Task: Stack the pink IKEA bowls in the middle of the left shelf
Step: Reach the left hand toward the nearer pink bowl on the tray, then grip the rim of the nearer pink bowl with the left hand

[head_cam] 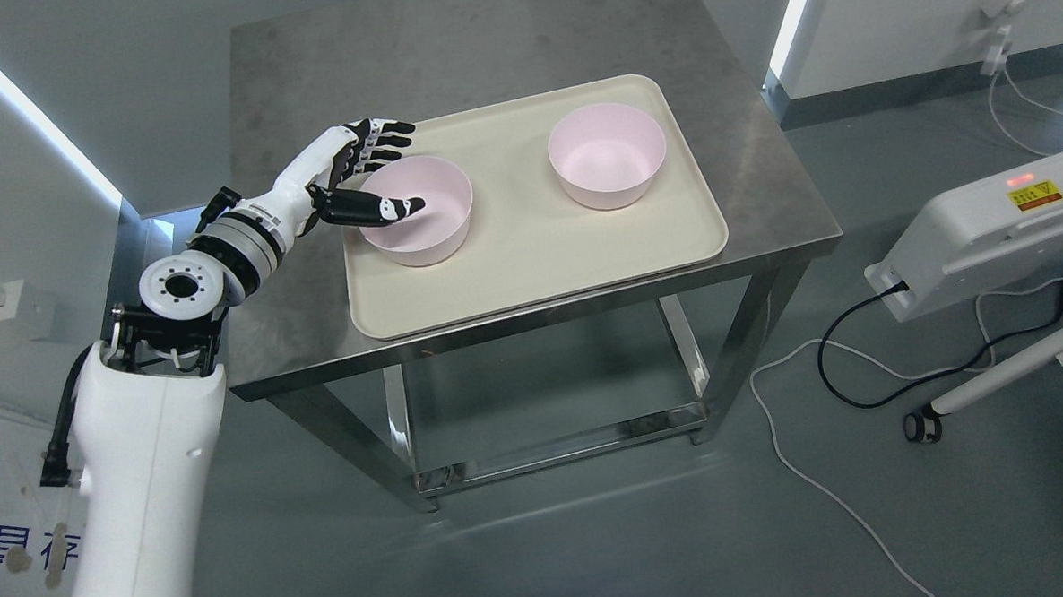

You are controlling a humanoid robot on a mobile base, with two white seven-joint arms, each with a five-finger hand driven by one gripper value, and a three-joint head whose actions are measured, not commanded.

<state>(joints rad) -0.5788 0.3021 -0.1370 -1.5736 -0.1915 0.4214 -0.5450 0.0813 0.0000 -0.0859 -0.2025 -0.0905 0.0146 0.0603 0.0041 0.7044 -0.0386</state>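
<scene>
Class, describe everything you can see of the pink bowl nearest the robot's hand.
The left pink bowl is pale pink, round and deep, with smooth matte walls that look like plastic. It stands upright and looks empty on the left part of the cream tray, apart from the other pink bowl. The left hand is at its left rim: the thumb reaches inside over the rim, the other fingers spread beyond the far edge. Whether they press the wall cannot be told.

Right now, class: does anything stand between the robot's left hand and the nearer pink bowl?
Nothing visible does. The left hand is already at the left bowl, thumb over its rim and fingers at its far side. The right bowl sits apart on the tray.
</scene>
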